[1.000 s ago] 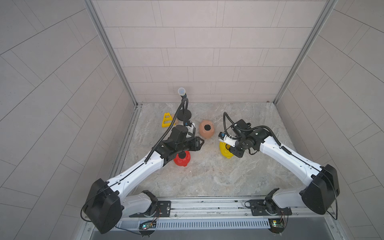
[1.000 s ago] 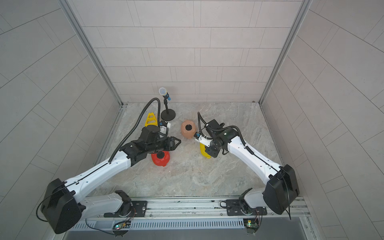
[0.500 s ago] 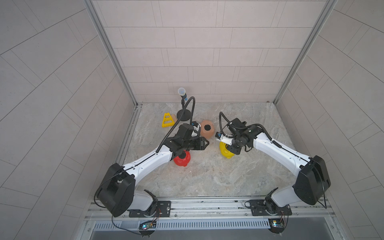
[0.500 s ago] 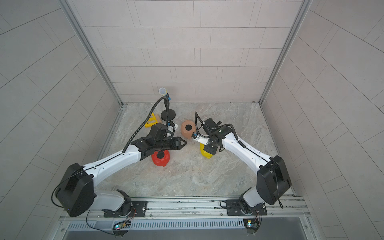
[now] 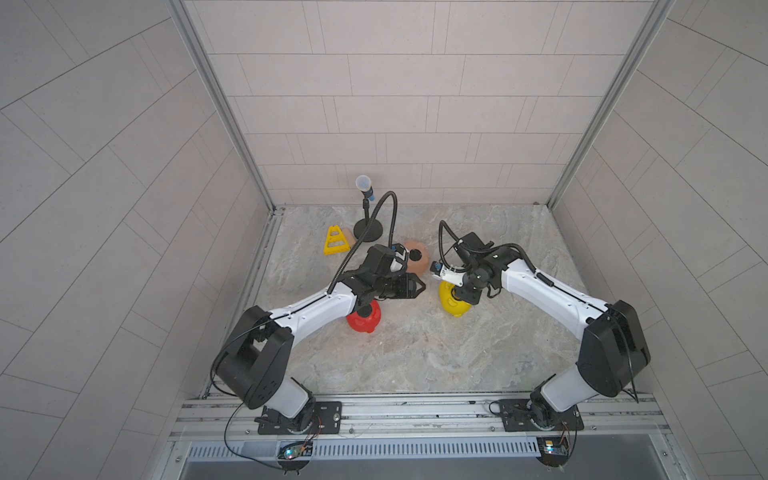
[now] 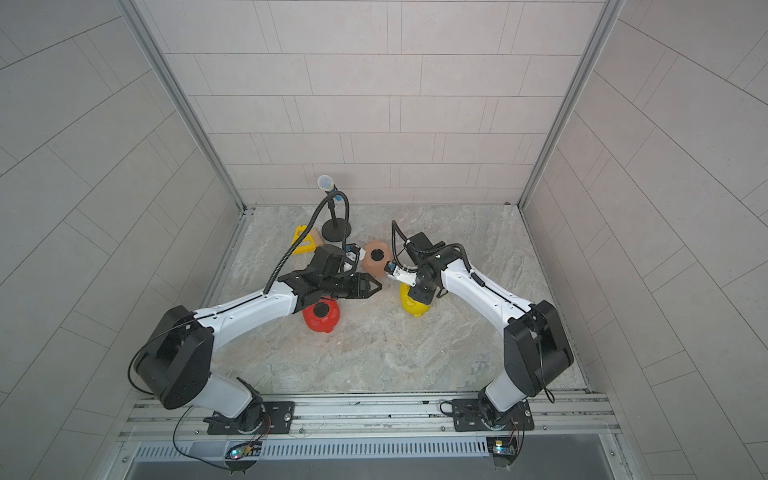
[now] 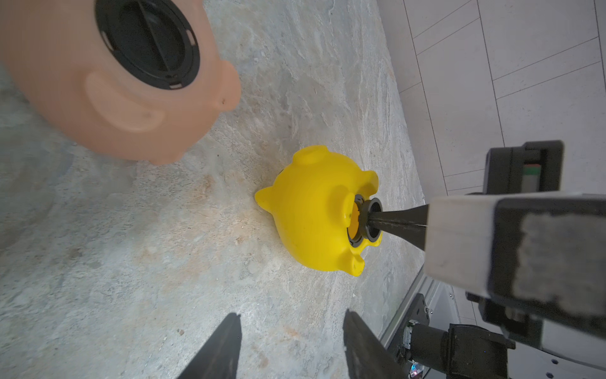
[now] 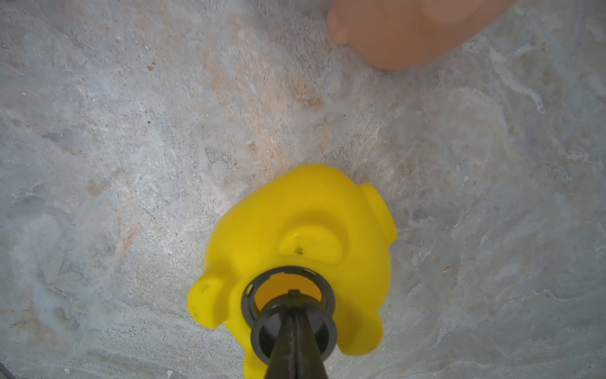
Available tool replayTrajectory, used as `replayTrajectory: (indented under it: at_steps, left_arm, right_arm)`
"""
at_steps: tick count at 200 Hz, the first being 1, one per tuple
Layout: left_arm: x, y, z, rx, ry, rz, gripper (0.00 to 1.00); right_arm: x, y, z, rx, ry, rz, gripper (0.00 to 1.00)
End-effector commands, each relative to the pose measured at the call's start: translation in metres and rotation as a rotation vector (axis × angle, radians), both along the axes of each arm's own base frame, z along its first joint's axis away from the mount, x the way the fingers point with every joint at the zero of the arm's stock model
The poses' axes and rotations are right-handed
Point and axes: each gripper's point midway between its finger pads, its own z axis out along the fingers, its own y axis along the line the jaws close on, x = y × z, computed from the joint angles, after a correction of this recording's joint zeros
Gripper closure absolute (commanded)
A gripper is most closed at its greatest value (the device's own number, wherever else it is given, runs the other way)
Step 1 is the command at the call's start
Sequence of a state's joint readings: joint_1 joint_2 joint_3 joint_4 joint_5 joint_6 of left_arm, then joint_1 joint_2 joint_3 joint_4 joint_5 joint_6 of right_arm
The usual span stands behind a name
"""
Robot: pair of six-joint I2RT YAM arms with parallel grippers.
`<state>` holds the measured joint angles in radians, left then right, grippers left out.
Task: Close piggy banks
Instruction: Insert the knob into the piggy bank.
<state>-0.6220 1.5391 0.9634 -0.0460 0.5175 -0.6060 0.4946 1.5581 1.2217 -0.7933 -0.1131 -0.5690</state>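
Right wrist view fills with the mottled grey-and-tan stone-look tabletop (image 8: 114, 147). In both top views that surface is the floor of a booth with pale tiled walls (image 5: 374, 104) on three sides. A metal rail (image 5: 415, 409) runs along the front, where both arms are mounted.

At the back stand a microphone stand (image 5: 368, 230) and a yellow triangular frame (image 5: 336, 243). The peach-pink pig (image 5: 417, 262) lies belly-up near the middle. The red pig (image 6: 322, 318) sits nearer the front on the left and the yellow pig (image 5: 453, 305) on the right, also belly-up. The left arm (image 5: 316, 307) crosses over the red pig and hides part of it.

The right gripper (image 8: 293, 316) has its jaws clamped on a black plug (image 8: 262, 331), held at the yellow pig's belly hole but not seated, so the yellow inside shows past it. The left gripper (image 7: 292, 315) hovers above bare tabletop between the pigs, jaws apart and empty.

Only the left wrist view shows the fitted plug (image 7: 147, 42) in the peach-pink pig's belly up close. From above, the right arm (image 5: 478, 276) covers the yellow pig's hole.
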Motion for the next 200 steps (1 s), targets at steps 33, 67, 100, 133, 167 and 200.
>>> replayTrajectory:
  at_steps: [33, 67, 100, 133, 167, 200]
  left_arm:
    - [0.009, -0.019, 0.01, -0.062, -0.018, -0.051, 0.44]
    - [0.012, -0.022, 0.002, -0.062, -0.004, -0.052, 0.44]
    - [0.015, -0.026, -0.004, -0.062, 0.009, -0.058, 0.44]
    - [0.017, -0.029, -0.008, -0.063, 0.02, -0.062, 0.44]
    - [0.018, -0.031, -0.012, -0.063, 0.03, -0.066, 0.44]
    - [0.019, -0.032, -0.015, -0.064, 0.036, -0.064, 0.44]
  right_arm:
    - [0.001, 0.003, 0.001, -0.003, 0.012, 0.041, 1.0]
    - [0.001, 0.003, -0.004, -0.012, 0.026, 0.04, 1.0]
    - [-0.001, 0.002, -0.007, -0.029, 0.032, 0.076, 1.0]
    - [-0.001, 0.0, -0.01, -0.045, 0.039, 0.077, 1.0]
    - [-0.002, -0.002, -0.011, -0.058, 0.045, 0.081, 1.0]
    - [-0.004, -0.003, -0.01, -0.062, 0.044, 0.089, 1.0]
